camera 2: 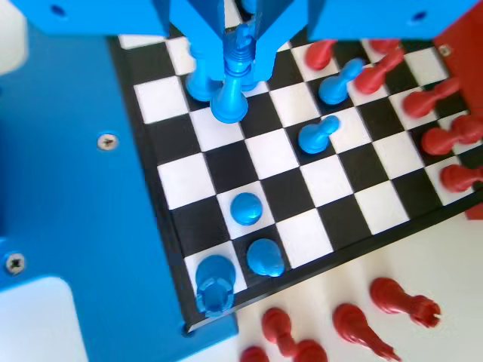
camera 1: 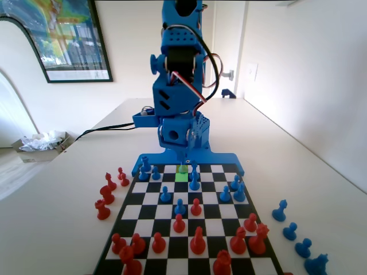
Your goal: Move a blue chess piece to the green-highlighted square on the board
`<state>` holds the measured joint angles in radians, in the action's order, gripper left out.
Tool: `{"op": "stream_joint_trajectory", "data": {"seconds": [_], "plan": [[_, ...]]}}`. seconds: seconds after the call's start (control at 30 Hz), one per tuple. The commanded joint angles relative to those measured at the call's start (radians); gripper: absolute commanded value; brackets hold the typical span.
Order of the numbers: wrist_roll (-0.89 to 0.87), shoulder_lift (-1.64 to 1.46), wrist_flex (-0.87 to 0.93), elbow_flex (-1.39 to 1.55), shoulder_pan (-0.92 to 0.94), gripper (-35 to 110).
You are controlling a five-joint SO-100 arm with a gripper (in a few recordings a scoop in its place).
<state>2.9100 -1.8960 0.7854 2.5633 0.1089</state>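
Note:
In the fixed view my gripper (camera 1: 183, 160) hangs low at the far end of the board (camera 1: 150, 197), right over the green-highlighted square (camera 1: 181, 176). The slim blue chess piece (camera 1: 183, 168) stands upright between the jaws at that square; I cannot tell whether its base touches. In the wrist view the gripper (camera 2: 240, 66) is shut on the blue chess piece (camera 2: 229, 102) by its ridged upper stem, and the round base shows below the jaws over the board (camera 2: 270, 151). Another blue piece (camera 2: 199, 83) stands close behind it, partly hidden by a jaw.
Blue pawns (camera 1: 194, 183) (camera 2: 246, 209) and a blue rook (camera 2: 213, 290) stand near the gripper. Red pieces (camera 1: 197, 240) crowd the near rows. More red pieces (camera 1: 105, 195) (camera 2: 355, 324) stand off the board on the left, blue ones (camera 1: 279, 211) on the right.

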Motion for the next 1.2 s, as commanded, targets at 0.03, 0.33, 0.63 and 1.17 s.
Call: {"op": "stream_joint_trajectory", "data": {"seconds": [0.03,0.33,0.63,1.17], "plan": [[0.029,-0.018,-0.02,0.017,0.025,1],[0.06,-0.018,-0.084,0.071,0.04,1],[0.043,-0.018,-0.126,0.097,0.038,8],[0.037,-0.038,0.015,0.025,0.018,12]]}}
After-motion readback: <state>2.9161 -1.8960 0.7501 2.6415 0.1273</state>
